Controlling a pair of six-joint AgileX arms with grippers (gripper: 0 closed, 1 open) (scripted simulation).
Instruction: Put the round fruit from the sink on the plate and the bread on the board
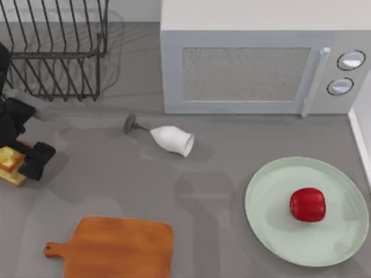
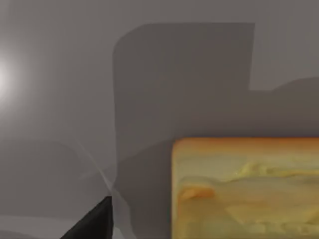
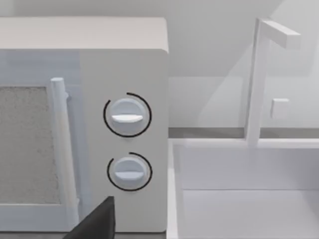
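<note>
While the fruit [image 1: 307,204] already sits on the plate [image 1: 275,231] at the counter's [image 1: 220,174] right, the bread [image 1: 11,164] lies at the far left edge, not yet grasped in the left pincer [image 1: 22,162] and, judging by the wrist view, still resting on the grey surface. The board [image 1: 119,246] lies near, toward the front, bare and waiting.

The risk from here is the carry: the slab is thick and not yet held, lying at the left edge of the view, so a jolt or a loose clamp could let it tilt, slip and land short of the board or off the counter. Setting it down off-centre could leave it overhanging the handle end.

A tipped wine glass [image 1: 168,138] lies mid-counter, well apart from the likely path. A dish rack [image 1: 55,49] stands behind the left arm; a microwave [image 1: 255,63] fills the back. Nothing stands between bread and board. For the right pincer [image 3: 97,221], facing the microwave and sink [image 3: 239,199], I cannot tell the finger state.
</note>
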